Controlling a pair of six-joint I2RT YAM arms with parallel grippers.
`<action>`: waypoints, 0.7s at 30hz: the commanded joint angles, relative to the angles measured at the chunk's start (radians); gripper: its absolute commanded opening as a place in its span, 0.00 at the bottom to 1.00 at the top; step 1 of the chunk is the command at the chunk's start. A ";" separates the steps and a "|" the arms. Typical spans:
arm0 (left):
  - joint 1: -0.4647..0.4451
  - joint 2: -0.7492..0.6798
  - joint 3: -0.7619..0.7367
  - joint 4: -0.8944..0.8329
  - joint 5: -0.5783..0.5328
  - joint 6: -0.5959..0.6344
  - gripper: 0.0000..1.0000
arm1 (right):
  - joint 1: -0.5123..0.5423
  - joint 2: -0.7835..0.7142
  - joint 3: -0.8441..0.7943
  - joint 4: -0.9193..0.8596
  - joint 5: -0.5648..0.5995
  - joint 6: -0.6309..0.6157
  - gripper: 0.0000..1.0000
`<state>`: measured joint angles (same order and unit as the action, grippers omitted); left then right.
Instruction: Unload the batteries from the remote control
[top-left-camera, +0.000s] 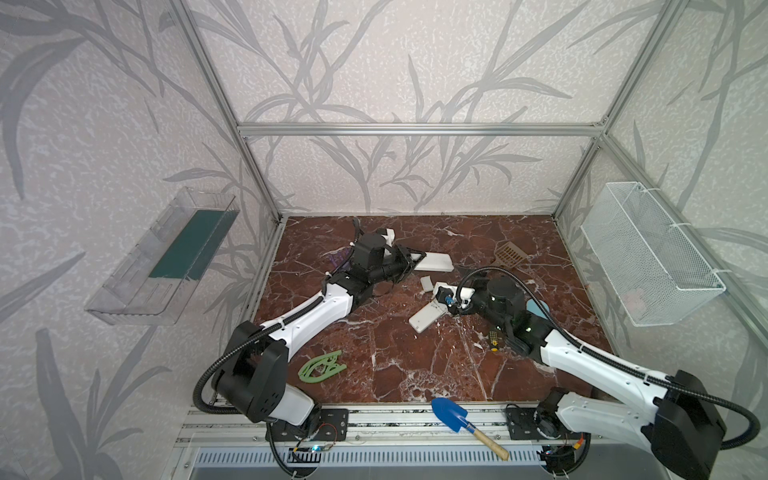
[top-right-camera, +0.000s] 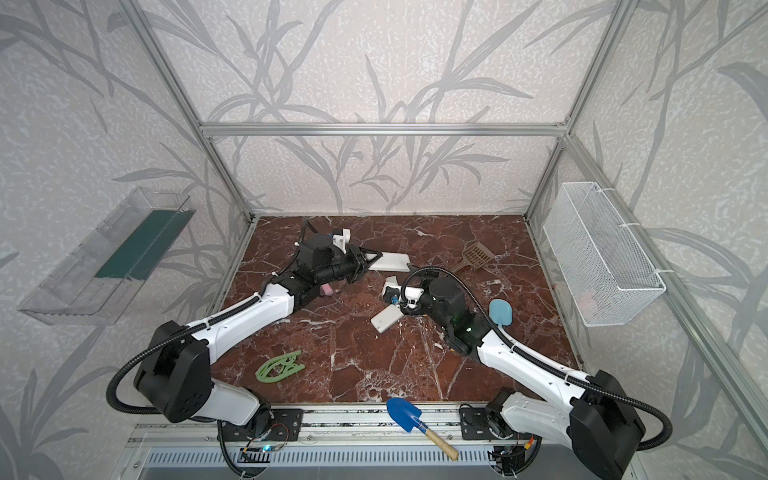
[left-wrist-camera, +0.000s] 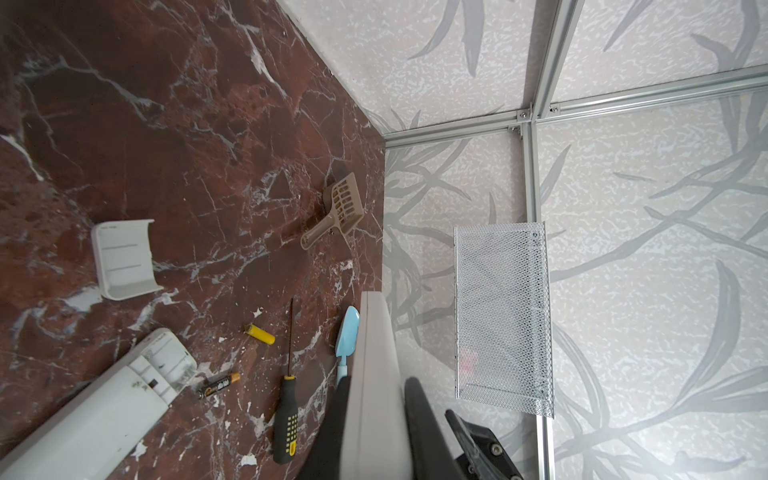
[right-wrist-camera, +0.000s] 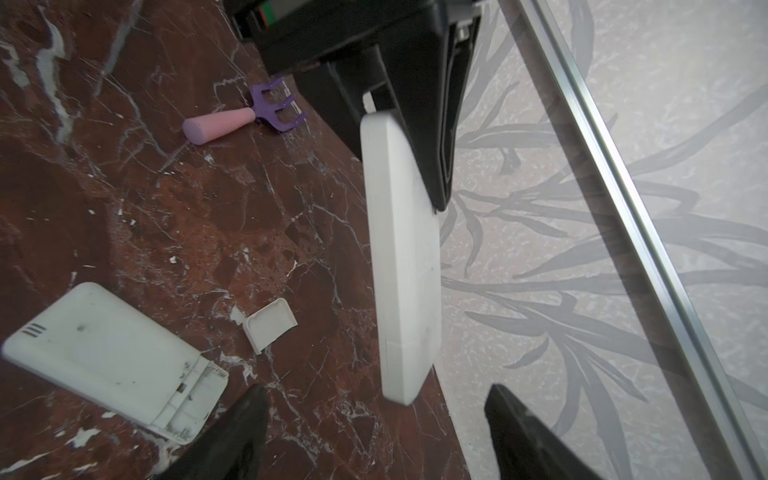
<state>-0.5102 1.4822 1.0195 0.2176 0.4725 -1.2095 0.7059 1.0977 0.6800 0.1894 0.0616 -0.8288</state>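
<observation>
Left hand (left-wrist-camera: 376, 419) clamped on one end of white remote (right-wrist-camera: 403, 257), right hand (right-wrist-camera: 376, 415) spread wide, empty, facing its other end

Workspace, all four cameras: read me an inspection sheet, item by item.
Surface: red-brown marble tabletop, no spill seen.
Job's things: yellow battery and black battery loose on it; open remote, bay empty; loose cover; closed remote held.
Clutter: screwdriver, tan scoop, light-blue scoop, green openwork piece, pink-handled rake; blue shovel on front rail.
Grippers: left gripper shut on closed remote; right gripper open, empty.
Cables: black hoses loop along both arms, none seen snagged.
Surroundings: wire basket on right wall, clear tray on left wall.
</observation>
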 joint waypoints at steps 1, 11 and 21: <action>0.012 -0.001 0.000 0.025 0.054 0.110 0.00 | -0.007 -0.035 0.068 -0.248 -0.063 0.259 0.83; 0.028 -0.035 -0.038 0.080 0.202 0.223 0.00 | -0.234 -0.031 0.194 -0.466 -0.349 0.945 0.79; 0.029 -0.101 -0.088 0.152 0.251 0.198 0.00 | -0.433 -0.054 0.105 -0.270 -0.660 1.340 0.73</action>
<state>-0.4877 1.4200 0.9333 0.2901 0.6819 -0.9974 0.2928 1.0626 0.8204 -0.1707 -0.4675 0.3355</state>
